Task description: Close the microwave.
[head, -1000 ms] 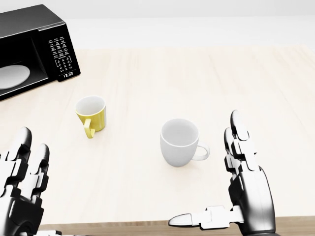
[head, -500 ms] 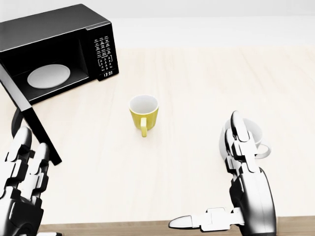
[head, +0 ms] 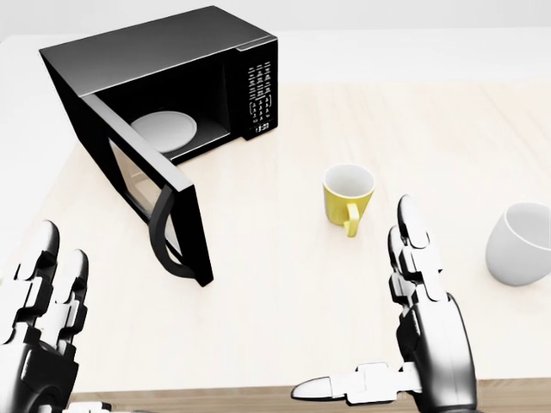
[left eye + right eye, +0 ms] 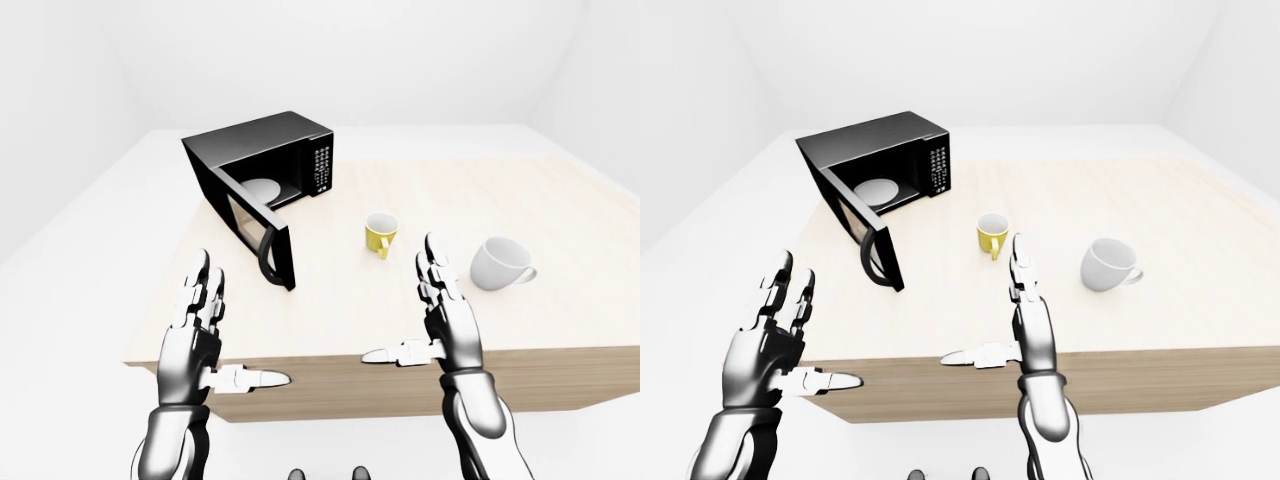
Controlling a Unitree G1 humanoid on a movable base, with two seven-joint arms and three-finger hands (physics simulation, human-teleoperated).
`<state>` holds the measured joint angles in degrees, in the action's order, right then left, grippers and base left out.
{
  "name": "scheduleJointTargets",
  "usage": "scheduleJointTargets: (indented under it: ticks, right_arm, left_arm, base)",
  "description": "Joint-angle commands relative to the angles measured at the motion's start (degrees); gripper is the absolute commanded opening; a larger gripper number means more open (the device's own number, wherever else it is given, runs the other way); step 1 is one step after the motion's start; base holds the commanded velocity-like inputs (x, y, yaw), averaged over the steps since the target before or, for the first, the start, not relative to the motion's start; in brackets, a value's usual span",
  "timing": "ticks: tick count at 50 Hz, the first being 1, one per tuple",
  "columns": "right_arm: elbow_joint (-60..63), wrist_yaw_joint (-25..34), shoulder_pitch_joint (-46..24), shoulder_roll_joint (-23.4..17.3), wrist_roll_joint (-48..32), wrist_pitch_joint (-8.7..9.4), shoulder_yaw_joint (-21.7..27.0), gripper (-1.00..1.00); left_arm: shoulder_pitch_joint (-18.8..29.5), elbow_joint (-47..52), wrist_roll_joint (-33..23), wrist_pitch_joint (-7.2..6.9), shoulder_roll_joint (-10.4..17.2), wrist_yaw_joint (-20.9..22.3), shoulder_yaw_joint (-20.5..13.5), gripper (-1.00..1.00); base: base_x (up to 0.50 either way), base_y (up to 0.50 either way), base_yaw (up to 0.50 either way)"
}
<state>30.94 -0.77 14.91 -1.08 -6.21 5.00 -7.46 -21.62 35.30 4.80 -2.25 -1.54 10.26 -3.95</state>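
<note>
Left hand (image 3: 39,318) and right hand (image 3: 422,318) hover over desk's near edge, fingers spread wide, empty. Microwave (image 3: 172,77) at far-left corner; door (image 3: 146,189) swung open toward near edge. Door likely rigid, light on hinge: push flat on outer face beside handle (image 3: 168,237). Pale wood desk (image 3: 284,284), smooth; plain white room.

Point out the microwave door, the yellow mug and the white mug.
microwave door (image 3: 138,185): head view, on its window panel.
yellow mug (image 3: 344,203): head view, on its outer wall below the rim.
white mug (image 3: 516,249): head view, on its side wall.
</note>
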Motion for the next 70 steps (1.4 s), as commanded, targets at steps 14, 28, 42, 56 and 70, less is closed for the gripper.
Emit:
scheduleJointTargets:
  ticks: [14,28,42,56,70]
  right_arm:
    - [0.8,-0.2,0.3,-0.3,-0.2,0.00,-0.6,1.00]
    - [1.7,-0.8,1.2,-0.4,-1.0,0.00,-1.6,1.00]
    - [0.3,-0.8,0.3,-0.4,-1.0,0.00,-1.4,1.00]
    - [-0.5,-1.4,0.0,-0.3,-1.2,0.00,-1.6,1.00]
    - [-1.4,-1.5,-0.7,-0.2,-1.6,0.00,-1.1,1.00]
  left_arm:
    - [1.1,-0.6,-0.2,-0.81,0.0,-0.4,-0.5,1.00]
    - [1.3,-0.1,0.2,-1.30,-0.1,-0.1,-1.5,1.00]
    - [2.5,-1.9,-0.7,-1.19,0.0,-0.7,-1.2,1.00]
    - [2.2,-2.0,0.1,-0.29,-0.2,-0.9,-1.3,1.00]
    - [2.4,-2.0,0.7,-0.61,-0.1,-0.8,-1.4,1.00]
  base:
    - [0.00,0.50,0.00]
    - [0.00,0.50,0.00]
    - [-0.01,0.50,0.00]
    - [0.00,0.18,0.00]
    - [0.00,0.00,0.00]
